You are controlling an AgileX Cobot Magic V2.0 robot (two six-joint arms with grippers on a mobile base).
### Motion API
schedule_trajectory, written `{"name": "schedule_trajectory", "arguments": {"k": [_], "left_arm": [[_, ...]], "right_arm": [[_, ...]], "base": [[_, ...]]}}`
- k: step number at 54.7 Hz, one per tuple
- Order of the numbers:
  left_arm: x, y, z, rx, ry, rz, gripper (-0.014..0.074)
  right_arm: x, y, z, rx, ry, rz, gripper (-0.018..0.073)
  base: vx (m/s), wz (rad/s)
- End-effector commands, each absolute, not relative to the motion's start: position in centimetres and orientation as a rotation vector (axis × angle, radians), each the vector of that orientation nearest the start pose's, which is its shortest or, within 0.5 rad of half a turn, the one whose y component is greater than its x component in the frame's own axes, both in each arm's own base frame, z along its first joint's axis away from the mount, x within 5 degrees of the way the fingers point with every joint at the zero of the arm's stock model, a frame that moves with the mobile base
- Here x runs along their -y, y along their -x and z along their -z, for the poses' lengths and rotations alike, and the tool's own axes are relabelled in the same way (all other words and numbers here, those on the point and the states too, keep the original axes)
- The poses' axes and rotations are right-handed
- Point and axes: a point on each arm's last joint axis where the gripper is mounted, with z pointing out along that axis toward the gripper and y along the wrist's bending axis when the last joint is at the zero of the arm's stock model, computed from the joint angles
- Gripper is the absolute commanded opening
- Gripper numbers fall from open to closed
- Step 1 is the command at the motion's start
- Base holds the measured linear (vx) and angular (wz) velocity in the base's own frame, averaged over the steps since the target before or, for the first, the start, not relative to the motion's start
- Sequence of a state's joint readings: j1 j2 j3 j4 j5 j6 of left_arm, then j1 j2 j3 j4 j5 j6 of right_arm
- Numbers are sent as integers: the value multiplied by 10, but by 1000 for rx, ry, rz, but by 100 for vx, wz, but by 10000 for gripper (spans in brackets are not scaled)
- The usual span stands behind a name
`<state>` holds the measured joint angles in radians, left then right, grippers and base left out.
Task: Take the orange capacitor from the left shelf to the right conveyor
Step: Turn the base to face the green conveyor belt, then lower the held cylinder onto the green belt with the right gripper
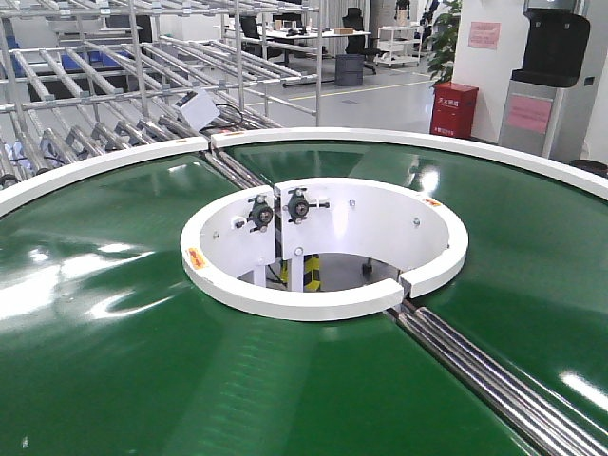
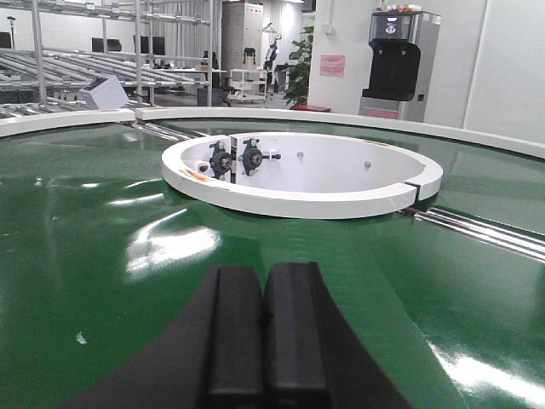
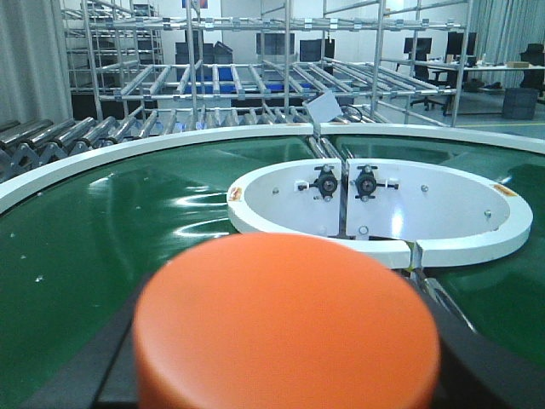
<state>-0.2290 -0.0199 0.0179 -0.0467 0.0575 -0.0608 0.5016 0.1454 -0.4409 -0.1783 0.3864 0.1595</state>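
Right end effector [image 3: 285,383] pinching the orange capacitor [image 3: 285,315] over the conveyor [image 3: 128,213].
Left end effector [image 2: 264,341] is pressed together with nothing in it, low over the conveyor too, white hub [image 2: 341,192] just ahead. Capacitor's blurry up close.

orange capacitor [image 3: 287,328]: bright orange | conveyor belt [image 1: 114,361]: dark green | hub [image 1: 323,302]: white | left pincer [image 2: 262,319]: black

A glossy grey floor [image 1: 399,95] runs back to a white pillar [image 1: 480,81] bearing a pink notice [image 1: 484,35]. A red cabinet [image 1: 454,109] stands at its foot, with a potted plant [image 1: 442,38] behind it. Bare roller-tube racks [image 1: 95,85] fill the left. A desk [image 1: 304,36] and a black office chair [image 1: 354,27] stand farther back.
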Motion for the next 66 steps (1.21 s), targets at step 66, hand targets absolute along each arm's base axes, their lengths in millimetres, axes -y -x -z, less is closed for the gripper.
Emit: {"name": "schedule_trajectory", "arguments": {"k": [66], "left_arm": [[12, -51, -221, -1428, -84, 291, -6]], "right_arm": [[-63, -297, -188, -1631, 244, -186, -6]], "base": [[0, 0]]}}
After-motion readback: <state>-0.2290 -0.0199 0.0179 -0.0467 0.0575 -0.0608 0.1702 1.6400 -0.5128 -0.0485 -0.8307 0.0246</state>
